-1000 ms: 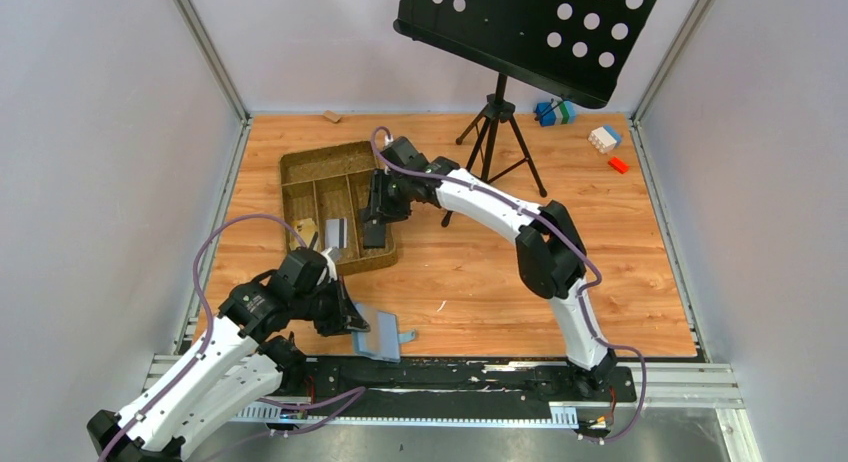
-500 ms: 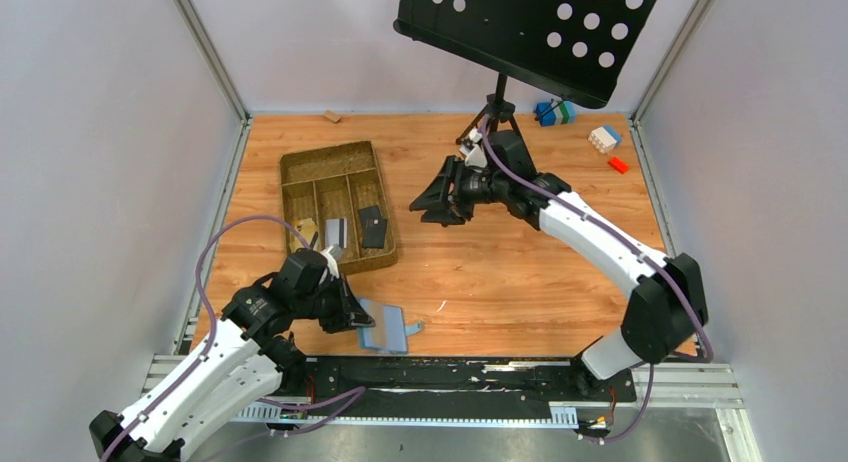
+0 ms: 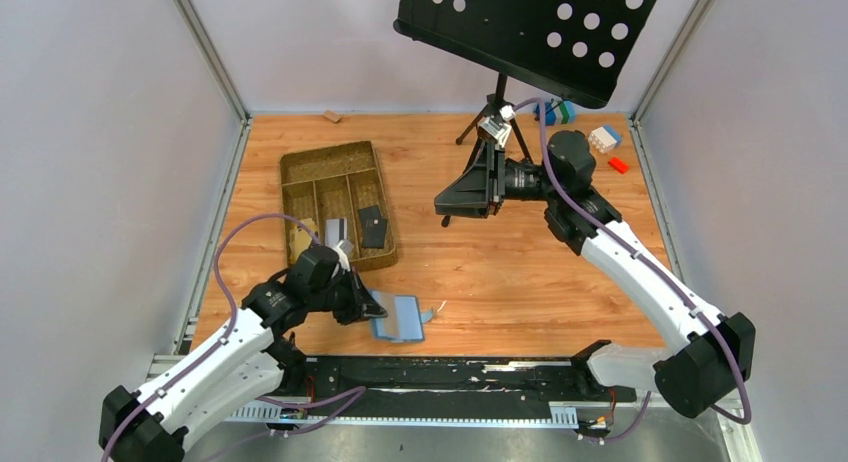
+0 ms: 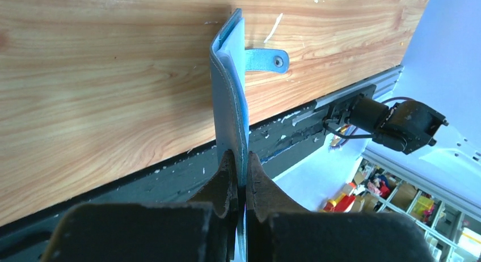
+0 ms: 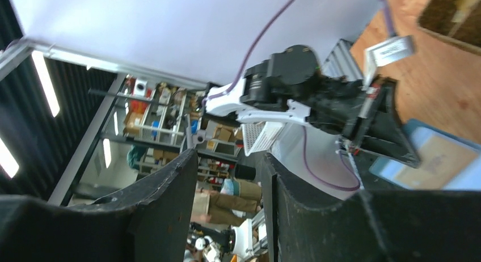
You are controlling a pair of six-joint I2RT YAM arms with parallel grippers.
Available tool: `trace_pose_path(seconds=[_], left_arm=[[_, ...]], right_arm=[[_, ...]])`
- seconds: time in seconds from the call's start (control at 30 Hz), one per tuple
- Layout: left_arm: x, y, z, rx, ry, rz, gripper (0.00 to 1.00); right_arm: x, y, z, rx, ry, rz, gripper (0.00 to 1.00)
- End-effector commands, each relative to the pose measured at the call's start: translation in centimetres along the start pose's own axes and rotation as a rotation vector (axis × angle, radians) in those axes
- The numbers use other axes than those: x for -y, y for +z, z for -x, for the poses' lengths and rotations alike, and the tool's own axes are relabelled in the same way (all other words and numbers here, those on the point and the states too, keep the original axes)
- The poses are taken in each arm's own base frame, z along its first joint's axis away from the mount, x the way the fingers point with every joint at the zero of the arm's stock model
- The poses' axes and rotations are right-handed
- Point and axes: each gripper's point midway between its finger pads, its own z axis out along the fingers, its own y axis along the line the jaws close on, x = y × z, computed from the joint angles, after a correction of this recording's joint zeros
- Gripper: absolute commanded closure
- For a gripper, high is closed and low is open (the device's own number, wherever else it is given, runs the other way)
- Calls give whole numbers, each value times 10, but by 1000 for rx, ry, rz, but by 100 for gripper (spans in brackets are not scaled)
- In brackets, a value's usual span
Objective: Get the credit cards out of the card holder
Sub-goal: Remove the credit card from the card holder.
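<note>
The blue card holder (image 3: pixel 405 320) lies near the table's front edge, tab (image 3: pixel 428 314) to the right. My left gripper (image 3: pixel 372 307) is shut on its left edge. In the left wrist view the card holder (image 4: pixel 230 97) shows edge-on, clamped between the fingers of the left gripper (image 4: pixel 239 160). Four credit cards lie in the brown tray (image 3: pixel 300 167): two black ones, a grey one and a yellow-gold one. My right gripper (image 3: pixel 445 200) hangs open and empty above the table, right of the tray. From the right wrist, the right gripper (image 5: pixel 227 168) faces the holder's tan inside (image 5: pixel 434 160).
A black music stand (image 3: pixel 530 22) on a tripod (image 3: pixel 495 132) stands at the back, just behind my right arm. Toy blocks (image 3: pixel 604 137) lie at the back right, a small wooden block (image 3: pixel 331 115) at the back left. A black rail (image 3: pixel 450 377) runs along the near edge.
My right gripper left a black card in the tray, then swung up and right, away from it. The left gripper shifted the card holder a little to the right.
</note>
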Motion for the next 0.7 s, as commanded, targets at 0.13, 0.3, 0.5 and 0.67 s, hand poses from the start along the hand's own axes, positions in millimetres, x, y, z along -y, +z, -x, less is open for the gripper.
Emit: trace_pose_path(seconds=[0.13,0.3,0.5,0.67], left_arm=[[21,17,13,34,-2,-126,100],[23,24,16,45,-9,-159,100],[30,25,20,50,3,-180,100],[42,24,25,47,29,-201,100]], right_arm=[[-66,-19,-21,-73,-64,243,53],[-79,-23,-17,-52,-1,294,53],[-87,-27,-6,17,40,353,53],[-86,-28,0,48,81,369,53]])
